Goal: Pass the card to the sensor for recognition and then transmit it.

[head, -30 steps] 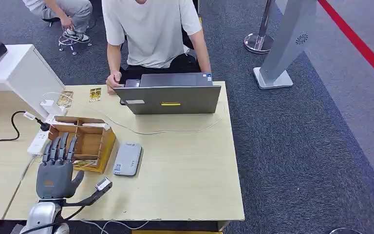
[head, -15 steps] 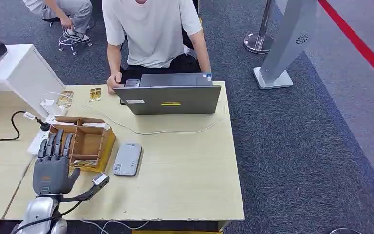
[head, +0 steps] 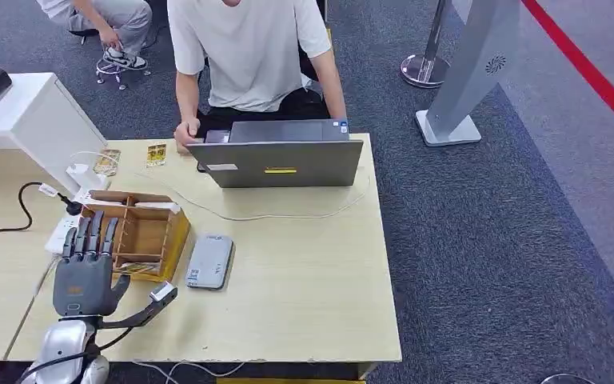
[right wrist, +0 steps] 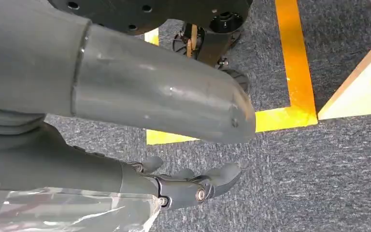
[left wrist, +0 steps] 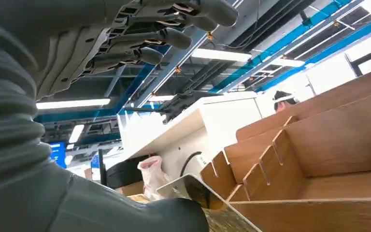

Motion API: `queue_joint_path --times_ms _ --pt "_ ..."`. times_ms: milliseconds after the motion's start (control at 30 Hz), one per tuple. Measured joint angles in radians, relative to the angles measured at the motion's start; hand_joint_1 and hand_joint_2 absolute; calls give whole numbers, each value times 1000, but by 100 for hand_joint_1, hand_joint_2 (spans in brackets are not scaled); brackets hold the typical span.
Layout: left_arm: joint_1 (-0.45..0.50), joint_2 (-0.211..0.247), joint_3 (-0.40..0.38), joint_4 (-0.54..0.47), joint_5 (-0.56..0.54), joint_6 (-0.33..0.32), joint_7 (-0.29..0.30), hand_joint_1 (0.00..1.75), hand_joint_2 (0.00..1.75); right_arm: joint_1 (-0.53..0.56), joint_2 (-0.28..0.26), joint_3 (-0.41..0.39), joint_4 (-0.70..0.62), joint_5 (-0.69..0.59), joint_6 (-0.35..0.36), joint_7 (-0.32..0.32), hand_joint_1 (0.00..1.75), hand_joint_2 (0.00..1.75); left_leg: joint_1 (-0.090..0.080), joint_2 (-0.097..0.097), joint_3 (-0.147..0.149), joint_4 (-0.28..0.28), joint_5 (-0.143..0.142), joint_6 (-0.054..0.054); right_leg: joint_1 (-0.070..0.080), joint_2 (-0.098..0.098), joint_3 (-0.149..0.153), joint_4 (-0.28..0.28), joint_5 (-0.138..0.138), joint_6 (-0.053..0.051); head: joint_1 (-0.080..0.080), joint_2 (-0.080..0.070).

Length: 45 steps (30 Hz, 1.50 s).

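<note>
Grey carpet is surrounding a pale wooden table [head: 312, 280], and the left hand [head: 86, 272] is hovering at its near left corner with fingers extended side by side, gripping nothing, above the near edge of a wooden organizer box [head: 140, 232]. Seen from the left wrist, a shiny gold-patterned card [left wrist: 207, 203] is lying just beyond the thumb at the box's front lip, not pinched. Just beside the box, a grey card reader [head: 209, 261] is lying flat, presumably the sensor. Farther out, a person [head: 248, 48] is sitting behind an open laptop [head: 281, 160]. The right hand [right wrist: 193, 186] is hanging beside the table over the carpet, fingers loosely curled, holding nothing. By my judgement the task is barely beginning: picking up, scanning and handing over are all remaining
</note>
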Motion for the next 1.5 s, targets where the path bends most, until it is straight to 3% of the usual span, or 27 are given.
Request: queue_joint_path --times_ms 333,367,567,1367,1500 --pt "-3 -2 2 18 -3 -3 1 0 175 0 0 -4 0 9 -3 2 0 0 0 0 0 0 0 0 0 0 0 0 0 0 0 0" --pt "-3 -2 2 18 -3 -4 1 175 175 0 0 -5 0 10 -3 2 0 0 0 0 0 0 0 0 0 0 0 0 0 0 0 0" --pt "-1 -3 2 18 19 -71 -2 175 175 0 0 -6 0 14 -2 5 0 0 0 0 0 0 0 0 0 0 0 0 0 0 0 0" --pt "3 -8 2 13 50 -136 10 175 175 -1 0 -30 0 31 -2 13 0 0 0 0 0 0 0 0 0 0 0 0 0 0 0 0" --pt "5 -8 2 10 42 -122 17 175 175 -2 0 -31 0 32 -2 14 0 0 0 0 0 0 0 0 0 0 0 0 0 0 0 0"
